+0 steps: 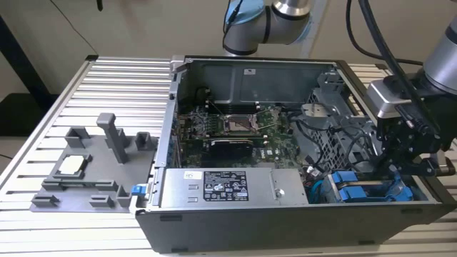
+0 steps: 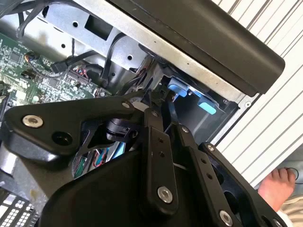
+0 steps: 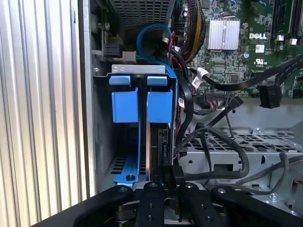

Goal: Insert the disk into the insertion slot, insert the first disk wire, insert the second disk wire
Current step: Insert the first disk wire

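In the first wrist view the disk (image 3: 158, 142) stands edge-on in the insertion slot (image 3: 102, 142), a grey metal cage, its blue carrier tab (image 3: 159, 106) at the far end. Beside it sits another blue-ended carrier (image 3: 124, 106) with a long blue rail (image 3: 134, 163). My gripper (image 3: 166, 176) is nearly shut, its fingertips closed on the disk's near edge. In the exterior view the gripper (image 1: 398, 172) reaches down into the case's right corner, just over the blue carriers (image 1: 357, 190). The second wrist view has the gripper (image 2: 163, 109) pointing at the blue tabs (image 2: 177, 87).
Black cables (image 3: 208, 142) and a blue looped cable (image 3: 151, 33) run close beside the cage. A labelled grey power-supply box (image 1: 218, 187) and the motherboard (image 1: 236, 126) fill the rest of the case. A grey fixture (image 1: 93, 171) lies on the slatted table. A bare foot (image 2: 279, 187) is on the floor.
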Tool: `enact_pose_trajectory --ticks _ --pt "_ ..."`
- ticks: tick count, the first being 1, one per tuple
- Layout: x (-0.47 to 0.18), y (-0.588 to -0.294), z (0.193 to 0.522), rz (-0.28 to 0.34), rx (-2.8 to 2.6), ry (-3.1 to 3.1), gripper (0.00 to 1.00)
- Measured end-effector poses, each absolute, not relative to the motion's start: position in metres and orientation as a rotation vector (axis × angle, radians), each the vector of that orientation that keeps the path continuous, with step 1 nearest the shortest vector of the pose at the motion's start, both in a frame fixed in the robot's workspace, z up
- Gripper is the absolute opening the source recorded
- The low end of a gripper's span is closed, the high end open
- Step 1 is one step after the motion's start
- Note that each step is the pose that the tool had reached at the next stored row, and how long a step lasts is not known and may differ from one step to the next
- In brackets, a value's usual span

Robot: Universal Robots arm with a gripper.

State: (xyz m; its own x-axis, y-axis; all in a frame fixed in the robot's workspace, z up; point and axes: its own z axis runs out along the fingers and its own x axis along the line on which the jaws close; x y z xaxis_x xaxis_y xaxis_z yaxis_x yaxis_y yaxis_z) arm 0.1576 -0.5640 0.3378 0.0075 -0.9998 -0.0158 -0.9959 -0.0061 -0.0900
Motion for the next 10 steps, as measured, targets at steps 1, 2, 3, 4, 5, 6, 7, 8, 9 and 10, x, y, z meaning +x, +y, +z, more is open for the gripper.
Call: enact_pose_trajectory --ticks 1,2,3,4,5,6,7,8,9,10 --pt "0.1576 -0.564 0.3376 -0.08 -2.175 2.16 0.19" --pt "0.1576 -0.564 0.3372 -0.08 -2.175 2.16 0.19" --pt "0.1576 -0.564 0.3365 -0.081 -2.175 2.161 0.19" --pt "0.1577 -0.564 0.3357 -0.081 -2.175 2.161 0.19" --pt "0.1577 -0.564 0.3349 -0.081 -2.175 2.161 0.19" --pt "0.1577 -0.564 0.3341 -0.081 -2.175 2.161 0.19" --pt "0.1577 -0.564 0.3335 -0.081 -2.175 2.162 0.19" --pt "0.1577 -0.564 0.3333 -0.082 -2.175 2.162 0.19" --pt "0.1577 -0.564 0.3331 -0.082 -2.175 2.162 0.19" --pt "0.1577 -0.564 0.333 -0.081 -2.174 2.162 0.19"
